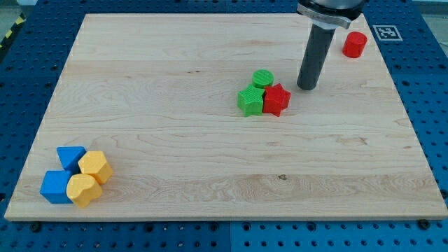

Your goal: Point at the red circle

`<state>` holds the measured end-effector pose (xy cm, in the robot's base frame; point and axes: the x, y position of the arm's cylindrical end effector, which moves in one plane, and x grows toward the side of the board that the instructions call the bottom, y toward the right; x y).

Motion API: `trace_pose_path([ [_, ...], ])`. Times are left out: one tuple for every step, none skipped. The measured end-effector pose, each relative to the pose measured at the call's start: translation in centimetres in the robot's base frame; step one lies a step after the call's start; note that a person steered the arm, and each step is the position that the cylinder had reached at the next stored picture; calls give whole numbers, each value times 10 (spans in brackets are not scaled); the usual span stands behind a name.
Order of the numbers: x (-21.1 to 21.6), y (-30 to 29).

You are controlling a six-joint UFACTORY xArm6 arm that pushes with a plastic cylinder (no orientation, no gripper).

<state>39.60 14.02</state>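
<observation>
- Claw is not part of this arm: it ends in a straight dark rod, so no released or clenched state can be told, and nothing is grasped.
- At the lower end of the rod is my tip (306, 87), which rests on the tabletop (175, 84) in the far right part of the scene.
- Above the rod, the wider dark body of the arm is cut by the far edge of the view.
- The red circle (355, 44), a short round block, stands in the far right corner of the tabletop, close to its right edge. It is to the right of the rod and farther away than my tip, apart from it and not touching.
- A group of three blocks lies just to the left of my tip: a red star (276, 99), a green star-like block (250, 101) and a green circle (262, 78).
- The red star is the nearest of them to my tip, just beside it, with a small gap.
- The green circle sits at the far side of the group, touching the two others; the green star-like block touches the red star on its left.
- In the near left corner lies a second group, well apart from my tip: a blue triangle-like block (71, 157), a blue cube (54, 187), and two yellow blocks (94, 166) (82, 190) packed closely together.
- A white tag with a black pattern (387, 32) lies on the blue base (28, 84) beyond the far right corner.
</observation>
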Motion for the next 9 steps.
trace_pose_path([
  [-2,26],
  [-21,90],
  [-31,135],
  [-41,161],
  [-86,165],
  [-91,165],
  [-102,165],
  [-133,165],
  [-140,153],
])
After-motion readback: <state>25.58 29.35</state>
